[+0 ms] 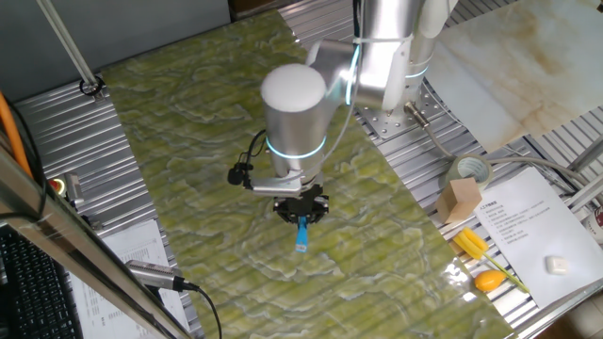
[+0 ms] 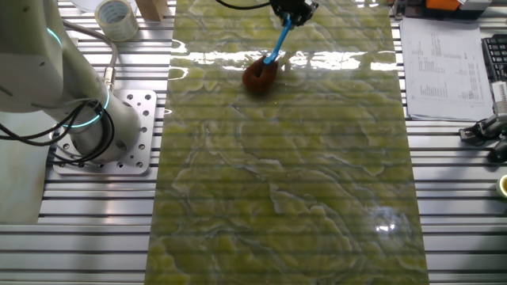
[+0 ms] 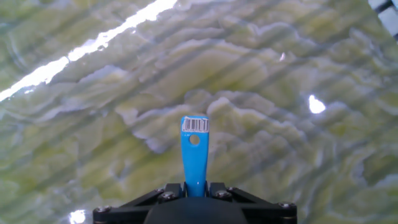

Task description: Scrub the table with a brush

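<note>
gripper (image 1: 301, 209) positioned low over the near-middle stretch of the table (image 1: 198, 141), black fingers closed tight on the light-blue handle of the brush (image 2: 265, 67); no gap seen between fingers and handle in the hand view. handle held tilted in the other fixed view, running down and left from the gripper (image 2: 291, 9) at the top edge to the round reddish-brown tuft. tuft resting on the yellow-green marbled surface (image 2: 285, 174), close to a bright glare band. in the hand view, free end of the handle (image 3: 194, 149) sticking out past the gripper (image 3: 194, 194), with a barcode sticker (image 3: 195, 125) and a small hanging hole just below it; bristles hidden from this view. in one fixed view, only the blue handle end (image 1: 302, 235) visible beneath the wrist, tuft hidden by the arm.

off the marbled surface, on the ribbed metal frame (image 1: 57, 132): roll of tape (image 1: 468, 172), small wooden block (image 1: 461, 199) just beside it, printed sheet (image 1: 528, 226), yellow-handled tool (image 1: 471, 243) at the sheet's edge. pale marbled slab (image 1: 509, 66) at the far right corner.
</note>
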Available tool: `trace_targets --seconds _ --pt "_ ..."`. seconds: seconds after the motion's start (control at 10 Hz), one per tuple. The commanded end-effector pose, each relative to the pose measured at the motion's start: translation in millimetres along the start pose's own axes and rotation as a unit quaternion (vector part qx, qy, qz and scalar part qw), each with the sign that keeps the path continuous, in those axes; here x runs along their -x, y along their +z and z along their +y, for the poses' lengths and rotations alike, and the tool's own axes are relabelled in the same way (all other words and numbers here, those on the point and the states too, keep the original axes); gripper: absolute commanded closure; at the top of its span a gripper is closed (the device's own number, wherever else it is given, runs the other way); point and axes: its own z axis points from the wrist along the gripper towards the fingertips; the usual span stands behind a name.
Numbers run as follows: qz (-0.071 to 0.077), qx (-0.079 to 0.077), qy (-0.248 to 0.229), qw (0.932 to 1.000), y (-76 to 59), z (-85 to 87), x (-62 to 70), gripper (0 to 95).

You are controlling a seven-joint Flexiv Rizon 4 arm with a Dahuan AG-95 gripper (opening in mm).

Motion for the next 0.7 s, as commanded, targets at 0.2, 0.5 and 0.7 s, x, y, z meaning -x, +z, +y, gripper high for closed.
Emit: trace_targets --seconds 0.2,0.5,0.7 --pt "-0.02 0.014 -0.028 0.9993 0.7 -9.0 13.2 95.0" --pt "-0.042 0.02 -0.018 0.9987 3.8 -9.5 30.0 95.0" --pt "-0.059 0.024 -0.016 0.9979 4.6 -12.2 42.5 95.0"
